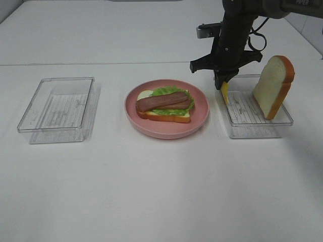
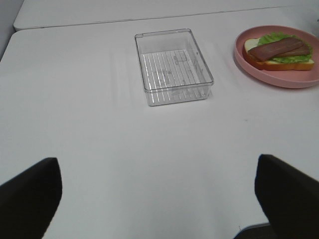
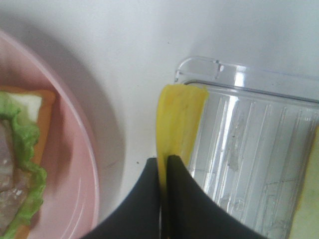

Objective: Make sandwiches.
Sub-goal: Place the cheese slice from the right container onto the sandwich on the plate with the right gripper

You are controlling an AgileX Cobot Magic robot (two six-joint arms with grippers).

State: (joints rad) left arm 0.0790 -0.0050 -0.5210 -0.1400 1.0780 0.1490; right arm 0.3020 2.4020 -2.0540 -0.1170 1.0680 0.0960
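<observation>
Cheese slice (image 3: 177, 122) sits pinched edge-on in our right gripper (image 3: 163, 164), over the far left corner of the right tray (image 1: 282, 121). Left gripper (image 2: 159, 199) idles wide. Next we carry the cheese onto the open sandwich (image 1: 165, 105) on the pink plate (image 1: 166, 132), then the leaning bread slice (image 1: 274, 85)

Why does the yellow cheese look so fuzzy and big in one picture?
Right wrist view: the cheese hangs very close to the lens in the shut right tool, so it looks soft and large. Exterior high view: the cheese is small, the plate sharp, with soft shadows.
</observation>
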